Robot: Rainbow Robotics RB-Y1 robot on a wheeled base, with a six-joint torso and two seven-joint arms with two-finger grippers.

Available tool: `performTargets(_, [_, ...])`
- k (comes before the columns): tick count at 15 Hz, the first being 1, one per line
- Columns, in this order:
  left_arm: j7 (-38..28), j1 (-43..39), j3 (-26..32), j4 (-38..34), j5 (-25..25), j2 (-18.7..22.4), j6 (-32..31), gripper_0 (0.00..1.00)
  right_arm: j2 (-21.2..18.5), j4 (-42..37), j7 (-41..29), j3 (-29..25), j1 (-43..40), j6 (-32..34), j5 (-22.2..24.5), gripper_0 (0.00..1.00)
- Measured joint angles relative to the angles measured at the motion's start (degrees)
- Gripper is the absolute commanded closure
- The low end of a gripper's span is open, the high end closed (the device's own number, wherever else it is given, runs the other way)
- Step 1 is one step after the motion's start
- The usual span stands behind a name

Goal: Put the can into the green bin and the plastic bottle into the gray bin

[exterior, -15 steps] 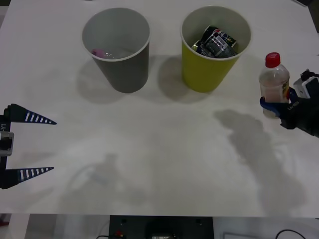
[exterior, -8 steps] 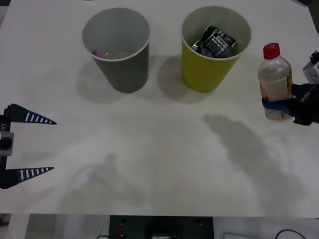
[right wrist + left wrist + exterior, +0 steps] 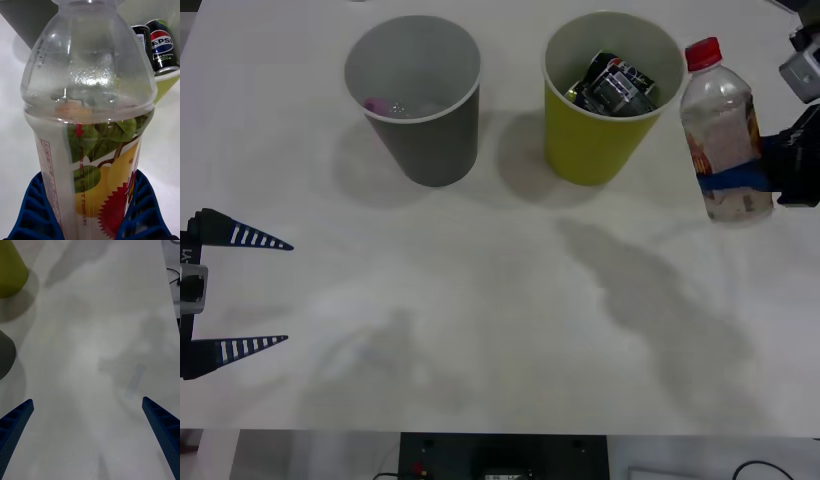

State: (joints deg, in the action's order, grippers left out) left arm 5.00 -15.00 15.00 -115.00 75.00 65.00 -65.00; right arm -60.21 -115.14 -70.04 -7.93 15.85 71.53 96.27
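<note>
Bottle lifted beside the green bin

The right gripper (image 3: 765, 180) is clamped low on the plastic bottle (image 3: 721, 135), upright just right of the green bin (image 3: 612, 95), probably for carrying to the gray bin (image 3: 414, 98); the left gripper (image 3: 240, 292) waits, fingers apart.

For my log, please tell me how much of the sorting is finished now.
Done: cans lie inside the green bin. In hand: the right gripper holds the plastic bottle upright beside that bin. Left: dropping it into the gray bin. The left gripper waits open.
</note>
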Motion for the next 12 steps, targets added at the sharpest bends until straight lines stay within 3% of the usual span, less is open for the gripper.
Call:
performTargets(6, [0.0,0.0,0.0,0.0,0.0,0.0,0.0,0.00,0.0,0.7,-2.6,7.4,14.5,3.8,0.4,1.00])
performTargets(12, [0.0,0.0,0.0,0.0,0.0,0.0,0.0,0.00,0.3,7.9,-2.7,22.1,33.7,3.7,-0.5,1.00])
